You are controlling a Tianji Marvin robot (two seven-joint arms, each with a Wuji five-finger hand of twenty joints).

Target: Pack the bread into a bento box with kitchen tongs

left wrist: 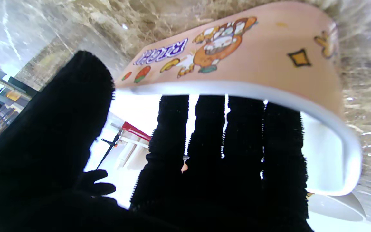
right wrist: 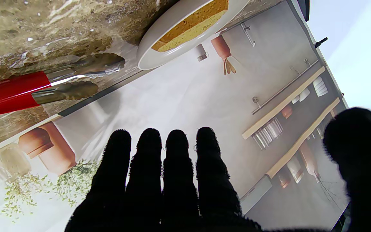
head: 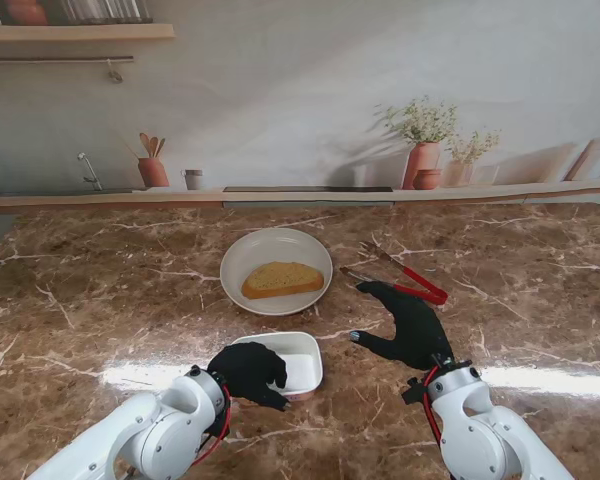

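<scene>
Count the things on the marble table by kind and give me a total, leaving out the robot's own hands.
Plate: 1
Slice of bread: 1
Tongs: 1
Bento box: 1
Total: 4

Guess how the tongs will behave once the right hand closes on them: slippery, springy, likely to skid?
The tongs lie flat on polished marble, so they will probably skid if nudged before the right hand closes. Their arms lie splayed apart at the metal tips, suggesting spring-back against a squeeze. The glossy red handles look smooth, possibly slippery against the fabric glove.
</scene>
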